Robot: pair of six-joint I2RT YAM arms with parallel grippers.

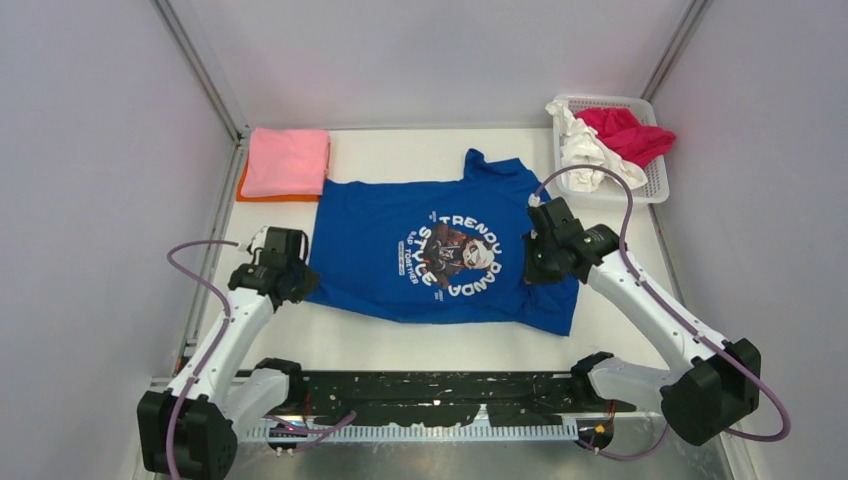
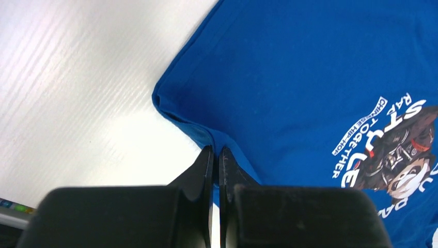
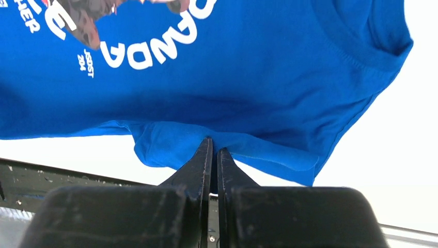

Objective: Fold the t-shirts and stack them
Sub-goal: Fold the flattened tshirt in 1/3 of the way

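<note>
Royal-blue t-shirt (image 1: 370, 230), print up, white lettering round dark graphic; left gripper (image 2: 215, 150) and right gripper (image 3: 212, 142) tight on its edges

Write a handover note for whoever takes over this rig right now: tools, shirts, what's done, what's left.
Tools: the left tool is shut on the blue t-shirt at its near-left edge. The right tool is shut on a fold at the same shirt's right side.
Blue t-shirt: spread on the table, graphic up, not yet folded.
Done: the pink t-shirt is folded and stacked on the orange t-shirt at the far left.
Left: fold the blue one and add it to the stack. Then do the crimson t-shirt and the white t-shirt, both crumpled in the basket.
</note>
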